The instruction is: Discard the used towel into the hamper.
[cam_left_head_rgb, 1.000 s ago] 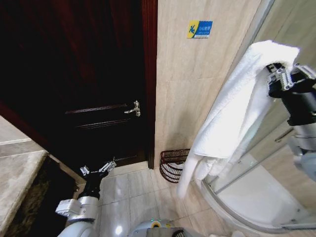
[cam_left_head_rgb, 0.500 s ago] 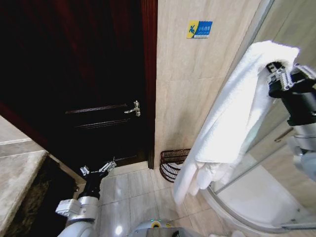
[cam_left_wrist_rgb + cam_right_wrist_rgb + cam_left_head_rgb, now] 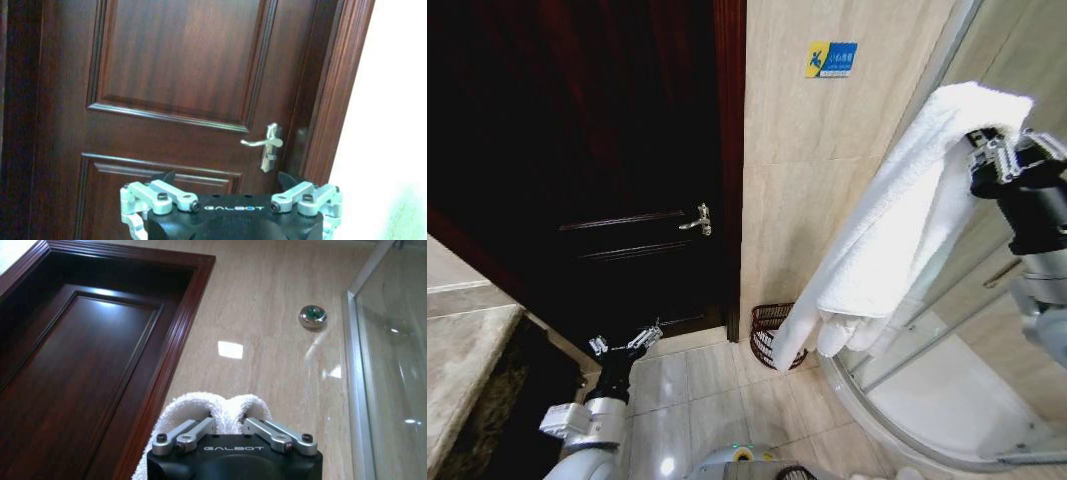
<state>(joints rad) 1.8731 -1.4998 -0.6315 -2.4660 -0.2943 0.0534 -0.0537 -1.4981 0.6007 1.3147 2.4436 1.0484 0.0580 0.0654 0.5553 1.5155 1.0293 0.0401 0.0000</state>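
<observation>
Because the white towel hangs in front of it in the head view, the hamper is half hidden: only the left part of its dark reddish-brown lattice shows on the floor tiles, against the beige wall just right of the door. How deep the towel's lower end reaches relative to the hamper's rim cannot be told; its lowest tip overlaps the basket in the picture.

High on the right, the right end effector has its fingers closed on a bunched fold of the towel. In the right wrist view the same end effector pinches two rounded rolls of the towel between its nearly closed fingers, whose tips are buried in the cloth. From that grip the cloth drapes down and to the left in a long fall. So the hamper stands well below the right end effector and toward the robot's left of it, near the corner where the wall meets the curved shower enclosure.

Low on the left of the head view, the left end effector is parked well above the floor with its fingers spread wide and nothing between them. In the left wrist view the left end effector faces the door handle, its lower edge cut off.
</observation>
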